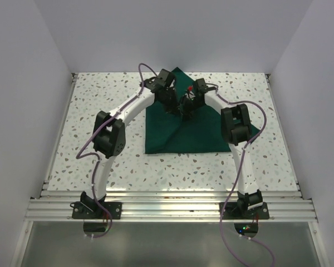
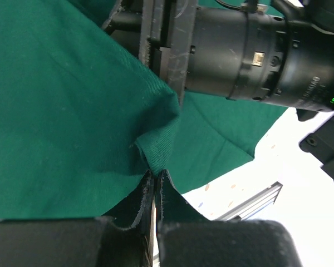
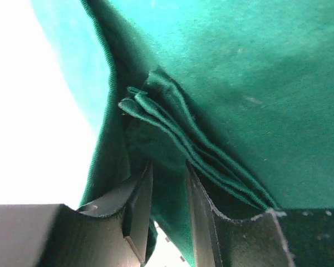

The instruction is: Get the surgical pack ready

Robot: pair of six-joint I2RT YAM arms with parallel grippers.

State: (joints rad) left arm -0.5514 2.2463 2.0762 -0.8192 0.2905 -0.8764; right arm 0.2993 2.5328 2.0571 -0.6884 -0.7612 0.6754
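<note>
The surgical pack shows as a dark green cloth drape (image 1: 178, 136) lying on the speckled table, with its middle pulled up under both arms. In the left wrist view my left gripper (image 2: 156, 173) is shut, pinching a small peak of the drape (image 2: 61, 111) at its tips. In the right wrist view my right gripper (image 3: 170, 167) has some of the drape (image 3: 256, 83) between its open fingers, beside several stacked hem edges. From above, the left gripper (image 1: 175, 105) and the right gripper (image 1: 188, 108) sit close together over the cloth's far half. What lies under the cloth is hidden.
The right arm's black wrist (image 2: 250, 50) is beside the left gripper's pinch. The speckled table (image 1: 100, 100) has white walls on three sides and an aluminium rail (image 1: 172, 203) along its near edge. A drape corner (image 1: 255, 127) reaches behind the right arm's elbow.
</note>
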